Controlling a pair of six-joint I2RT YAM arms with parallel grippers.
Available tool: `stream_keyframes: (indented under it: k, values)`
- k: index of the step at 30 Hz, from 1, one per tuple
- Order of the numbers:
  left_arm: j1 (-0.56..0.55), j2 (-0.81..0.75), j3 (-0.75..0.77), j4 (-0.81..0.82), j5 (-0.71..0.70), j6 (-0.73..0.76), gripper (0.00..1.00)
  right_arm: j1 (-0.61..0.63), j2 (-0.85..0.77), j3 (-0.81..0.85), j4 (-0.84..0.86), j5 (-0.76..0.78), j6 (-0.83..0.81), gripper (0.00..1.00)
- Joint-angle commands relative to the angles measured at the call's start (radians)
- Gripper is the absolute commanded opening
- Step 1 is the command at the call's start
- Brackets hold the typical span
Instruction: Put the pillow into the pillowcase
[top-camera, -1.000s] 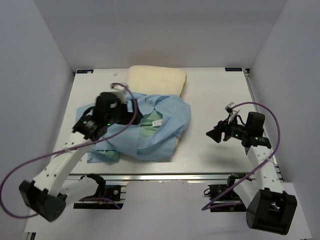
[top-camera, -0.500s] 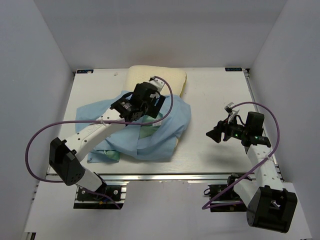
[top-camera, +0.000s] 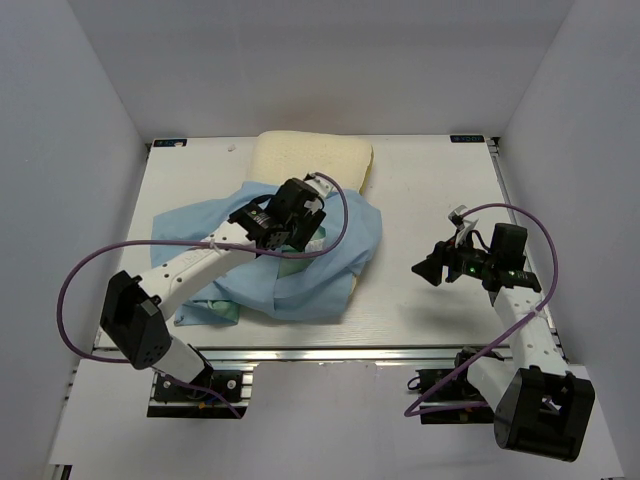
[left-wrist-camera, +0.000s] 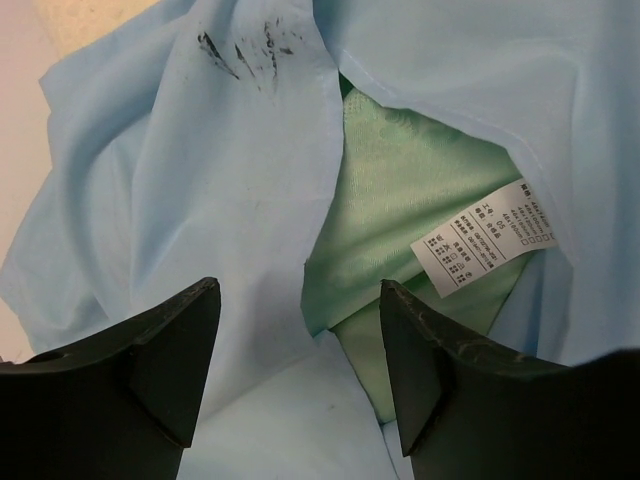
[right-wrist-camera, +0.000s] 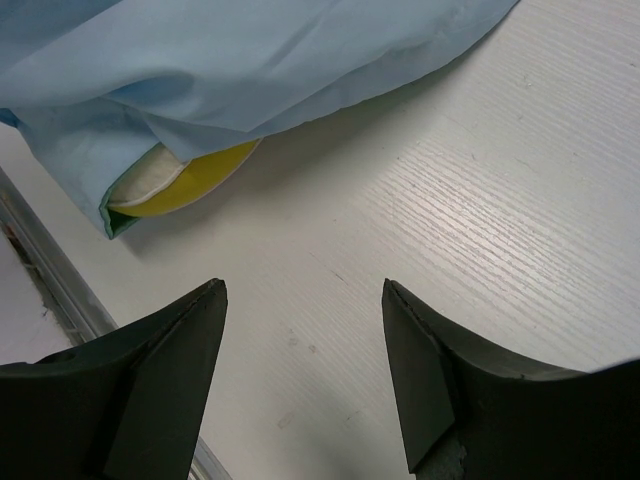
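while pillowcase (top-camera: 345, 235) runs near-left to far-right | left end effector (left-wrist-camera: 297, 290) wide | right end effector (right-wrist-camera: 302, 290) wide

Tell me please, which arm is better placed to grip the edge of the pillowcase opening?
Left. The left gripper hovers open right above the pillowcase, at the slit showing its green lining. The right gripper, also open, is over bare table, beside the cloth.

Links: white housings recorded on left arm (top-camera: 185, 268) and right arm (top-camera: 528, 335).
Joints: black motor blocks (top-camera: 130, 318) noted.
Cables: one purple cable (top-camera: 62, 295) looped per arm.
Gripper tips: matte black wedge-shaped fingers (left-wrist-camera: 165, 365) observed.
Indicator: green light (top-camera: 464, 268) seen at right wrist.
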Motion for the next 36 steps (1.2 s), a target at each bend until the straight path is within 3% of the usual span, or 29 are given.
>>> stream_keyframes:
  k: [1, 7, 10, 12, 17, 21, 29, 36]
  values:
    - [-0.005, 0.007, -0.012, -0.012, -0.016, 0.013, 0.74, -0.006, 0.002, 0.045, 0.009, -0.012, -0.014, 0.69]
    - [-0.005, 0.067, -0.036, 0.013, -0.135, 0.02, 0.69, -0.006, -0.001, 0.045, 0.008, -0.016, -0.014, 0.69]
    - [-0.005, 0.111, -0.033, 0.003, -0.152, 0.018, 0.61, -0.006, -0.004, 0.045, 0.005, -0.016, -0.017, 0.69]
    - [-0.005, 0.127, -0.032, 0.002, -0.178, 0.012, 0.46, -0.006, -0.007, 0.045, 0.006, -0.015, -0.015, 0.69]
    - [-0.006, 0.107, -0.004, 0.013, -0.218, 0.004, 0.23, -0.004, -0.007, 0.045, 0.005, -0.018, -0.017, 0.69]
    - [-0.005, 0.055, 0.028, 0.005, -0.226, -0.009, 0.11, -0.004, -0.007, 0.047, 0.005, -0.016, -0.017, 0.69]
    - [-0.005, -0.181, 0.045, 0.062, -0.221, -0.106, 0.0, -0.004, -0.006, 0.038, -0.003, -0.033, -0.029, 0.69]
    - [-0.002, -0.291, 0.019, 0.068, -0.281, -0.158, 0.0, 0.007, 0.009, 0.022, 0.069, -0.001, 0.012, 0.69]
